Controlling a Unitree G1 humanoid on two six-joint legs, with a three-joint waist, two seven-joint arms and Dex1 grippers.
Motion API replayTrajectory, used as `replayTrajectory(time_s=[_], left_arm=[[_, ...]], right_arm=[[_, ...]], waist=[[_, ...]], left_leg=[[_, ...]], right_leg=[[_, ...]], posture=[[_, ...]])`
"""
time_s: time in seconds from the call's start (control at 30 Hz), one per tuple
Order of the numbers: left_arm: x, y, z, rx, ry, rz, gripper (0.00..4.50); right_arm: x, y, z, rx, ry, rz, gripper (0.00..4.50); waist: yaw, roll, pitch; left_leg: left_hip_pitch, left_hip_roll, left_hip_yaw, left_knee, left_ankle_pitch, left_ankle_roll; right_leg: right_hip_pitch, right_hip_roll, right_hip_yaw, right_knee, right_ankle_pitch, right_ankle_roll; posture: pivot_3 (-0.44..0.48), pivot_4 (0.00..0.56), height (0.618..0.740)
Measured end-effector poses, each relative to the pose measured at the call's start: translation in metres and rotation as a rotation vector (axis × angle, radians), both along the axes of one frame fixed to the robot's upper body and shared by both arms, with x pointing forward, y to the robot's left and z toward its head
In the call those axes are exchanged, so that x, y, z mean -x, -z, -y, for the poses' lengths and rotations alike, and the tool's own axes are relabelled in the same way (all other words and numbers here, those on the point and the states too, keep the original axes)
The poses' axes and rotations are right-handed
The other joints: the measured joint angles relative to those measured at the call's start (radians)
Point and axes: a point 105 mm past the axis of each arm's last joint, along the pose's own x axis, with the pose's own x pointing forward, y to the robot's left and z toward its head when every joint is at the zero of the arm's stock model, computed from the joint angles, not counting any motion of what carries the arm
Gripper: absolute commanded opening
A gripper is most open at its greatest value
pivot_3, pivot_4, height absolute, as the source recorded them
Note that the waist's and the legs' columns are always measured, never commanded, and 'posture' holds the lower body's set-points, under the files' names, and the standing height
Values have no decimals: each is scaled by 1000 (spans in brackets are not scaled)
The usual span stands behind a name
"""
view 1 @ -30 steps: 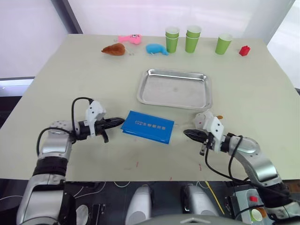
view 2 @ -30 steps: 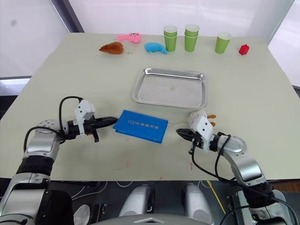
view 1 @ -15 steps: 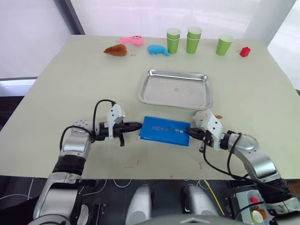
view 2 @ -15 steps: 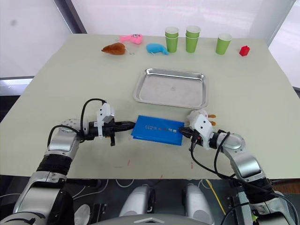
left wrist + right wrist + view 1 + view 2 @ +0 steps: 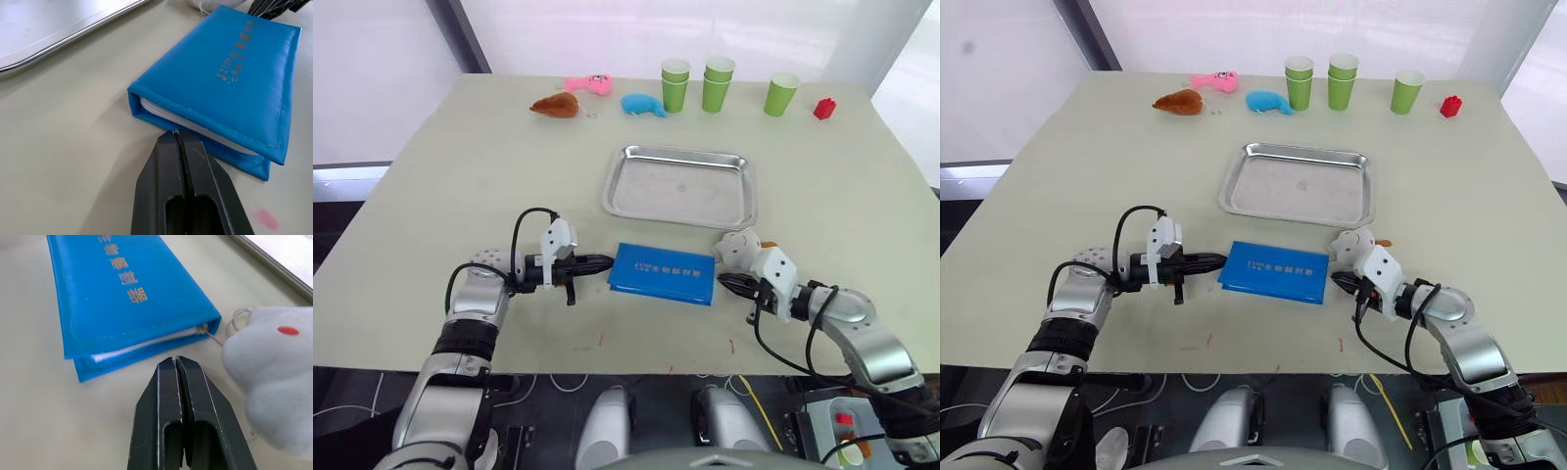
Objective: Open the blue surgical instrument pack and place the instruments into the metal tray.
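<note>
My left pincer is pressed together and empty, its tip at the left short end of the blue surgical instrument pack, which lies at 3 o'clock from it, long axis left to right, at 6 o'clock of the empty metal tray. My right pincer, also closed on nothing, sits just off the opposite end, beside a white plush toy. Left wrist view: the pale zipped edge faces my tip. Right wrist view: the zipper pull lies just ahead, so I judge the right arm better placed to open it.
</note>
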Motion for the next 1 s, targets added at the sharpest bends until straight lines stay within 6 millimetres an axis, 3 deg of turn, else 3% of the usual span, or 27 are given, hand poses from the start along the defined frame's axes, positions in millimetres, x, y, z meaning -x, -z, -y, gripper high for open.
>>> replayTrajectory(time_s=[0.27, 0.6, 1.0], left_arm=[[0, 2, 6, 8, 11, 3, 1], [3, 4, 36, 65, 52, 21, 1], [2, 6, 39, 50, 37, 39, 1]], right_arm=[[-4, 2, -5, -11, 5, 0, 33], [-16, 1, 17, 15, 50, 30, 33], [-16, 2, 38, 39, 75, 54, 33]], waist=[[2, 1, 0], [9, 2, -1], [12, 7, -4]], left_leg=[[0, 0, 0, 0, 0, 0], [0, -1, 0, 0, 0, 0], [1, -1, 0, 0, 0, 0]], right_leg=[[0, 0, 0, 0, 0, 0], [1, -1, 0, 0, 0, 0], [1, -1, 1, -1, 0, 0]], posture=[[0, 150, 740], [0, 150, 740], [0, 150, 740]])
